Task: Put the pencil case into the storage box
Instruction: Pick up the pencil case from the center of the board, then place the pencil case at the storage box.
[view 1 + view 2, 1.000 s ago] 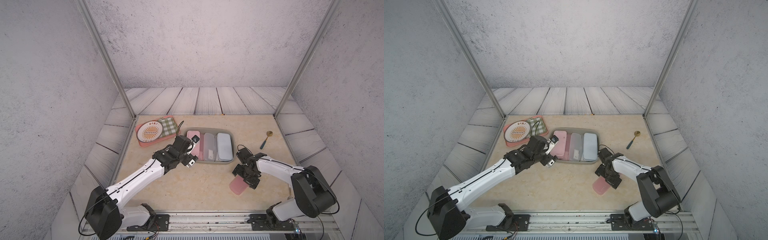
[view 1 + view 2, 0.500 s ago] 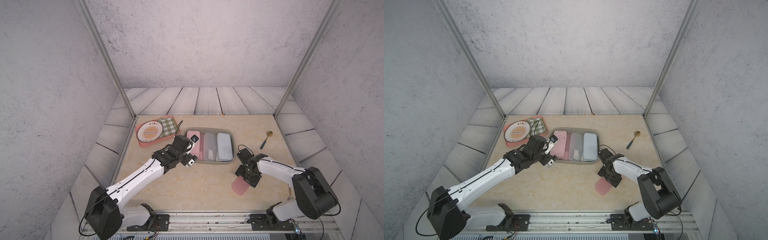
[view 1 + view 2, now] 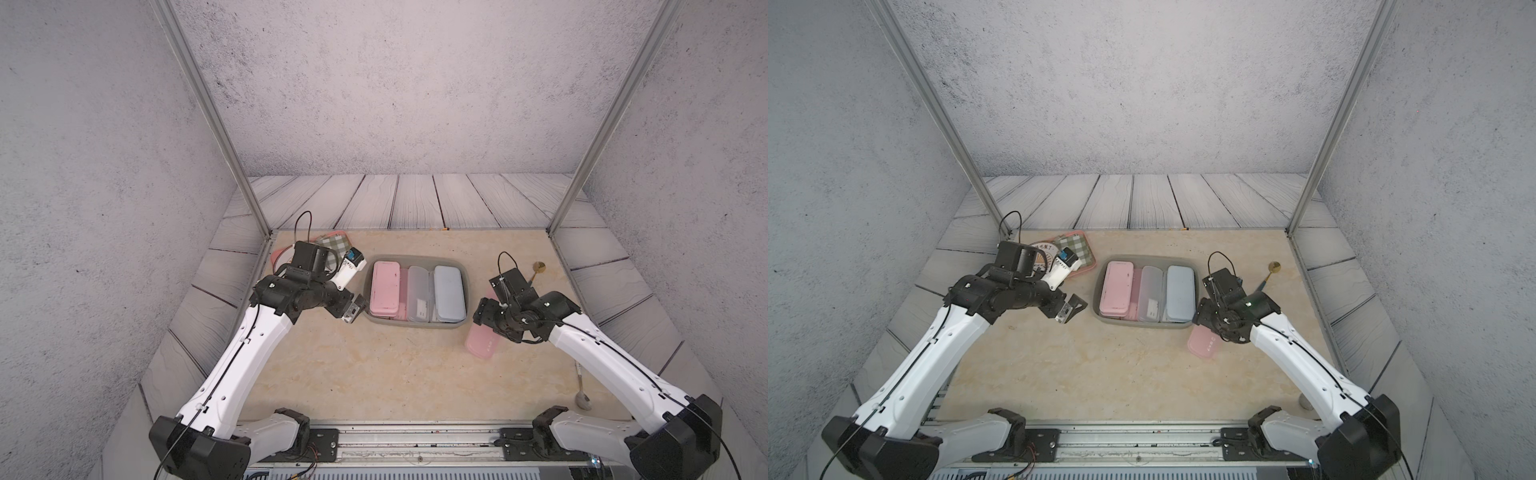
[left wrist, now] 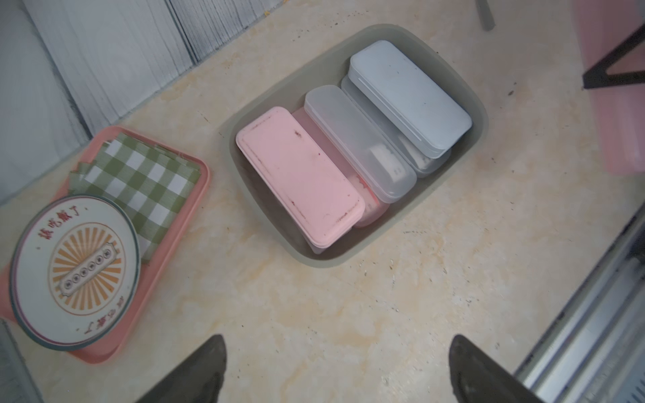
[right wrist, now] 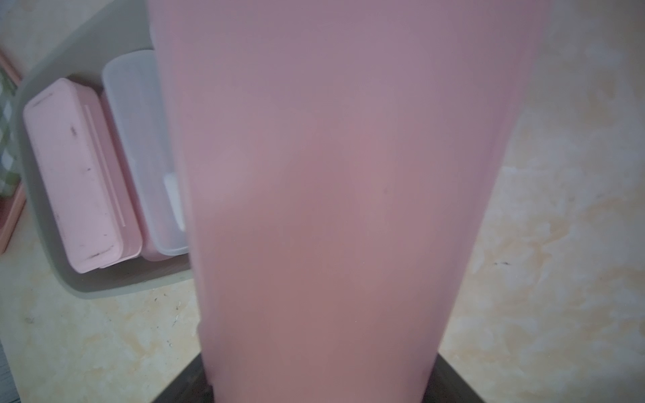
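The tabletop point(image 3: 374, 374), pale marbled beige, ends at grey planking on its left, far and right sides and at a metal rail point(image 3: 415, 434) on the near side. Its widest bare stretch runs across the middle, near of the storage box. A narrower bare band follows the far edge.

The storage box point(image 3: 415, 326) sits at centre-far with tabletop showing all round its flared rim. Inside, a pink case point(image 3: 385, 289), a clear case point(image 3: 417, 297) and a pale blue case point(image 3: 449, 293) lie side by side with long edges parallel. They fill the box from left wall to right wall, and more cases partly show underneath.

A pink tray point(image 4: 195, 209) lies toward the far left corner, near the box but apart from it. It bears a round plate point(image 4: 73, 272) and a green checked cloth point(image 4: 139, 178).

The pencil case point(image 5: 331, 174), translucent pink, is outside the box, just beside its near right corner. The right jaws pinch it across its width, and both its ends stick out past them. Whether its near end rests on the tabletop I cannot tell.

The left jaws are spread wide and hold nothing. They hang over bare tabletop just left of the box's near left corner.

The plate carries red Chinese characters around an orange sunburst, too soft to read surely. A white label point(image 4: 387, 164) inside the clear case has print too small to read.

A small gold-bowled spoon point(image 3: 536, 270) lies at the far right, well clear of the box.
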Robot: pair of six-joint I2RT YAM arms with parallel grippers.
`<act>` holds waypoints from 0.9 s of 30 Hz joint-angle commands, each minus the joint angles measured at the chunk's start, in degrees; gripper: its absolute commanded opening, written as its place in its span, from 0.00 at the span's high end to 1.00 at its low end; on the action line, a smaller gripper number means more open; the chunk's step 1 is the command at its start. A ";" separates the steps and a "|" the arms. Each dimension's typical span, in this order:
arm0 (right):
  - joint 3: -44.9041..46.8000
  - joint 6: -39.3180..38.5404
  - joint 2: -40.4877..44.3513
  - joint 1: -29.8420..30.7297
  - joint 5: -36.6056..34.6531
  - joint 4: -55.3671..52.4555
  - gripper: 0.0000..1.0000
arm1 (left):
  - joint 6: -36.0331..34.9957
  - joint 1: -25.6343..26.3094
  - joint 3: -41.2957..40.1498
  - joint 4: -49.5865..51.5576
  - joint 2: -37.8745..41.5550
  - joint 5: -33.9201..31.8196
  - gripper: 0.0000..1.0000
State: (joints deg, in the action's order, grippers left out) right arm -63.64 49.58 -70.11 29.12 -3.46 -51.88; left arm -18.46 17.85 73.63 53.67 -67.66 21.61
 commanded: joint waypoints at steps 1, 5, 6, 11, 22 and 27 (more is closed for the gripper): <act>-7.75 -10.67 -7.79 0.51 3.85 -0.92 0.46 | -4.79 -3.60 -2.99 6.85 1.63 11.63 0.00; -20.20 -16.03 -21.48 1.58 8.71 -0.26 0.47 | -6.02 -6.69 -11.67 -4.69 5.86 15.59 0.00; -22.34 -16.50 -23.95 1.98 9.51 0.44 0.48 | -6.96 -7.55 -12.77 -6.07 5.66 17.02 0.00; -35.76 -19.23 -37.88 4.03 12.86 0.42 0.49 | -12.22 -11.12 -13.73 -8.60 2.72 23.28 0.00; -46.62 -19.44 -53.28 4.80 11.13 0.22 0.48 | -15.99 -11.52 -14.27 -9.82 1.39 20.70 0.02; -48.02 -19.65 -56.46 4.83 11.02 0.21 0.48 | -15.41 -11.41 -15.35 -10.50 0.87 17.76 0.03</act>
State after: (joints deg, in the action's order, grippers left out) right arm -109.45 30.85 -123.81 34.06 8.27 -50.78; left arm -33.45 6.55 59.18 43.64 -66.48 41.01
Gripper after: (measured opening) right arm 0.796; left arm 0.972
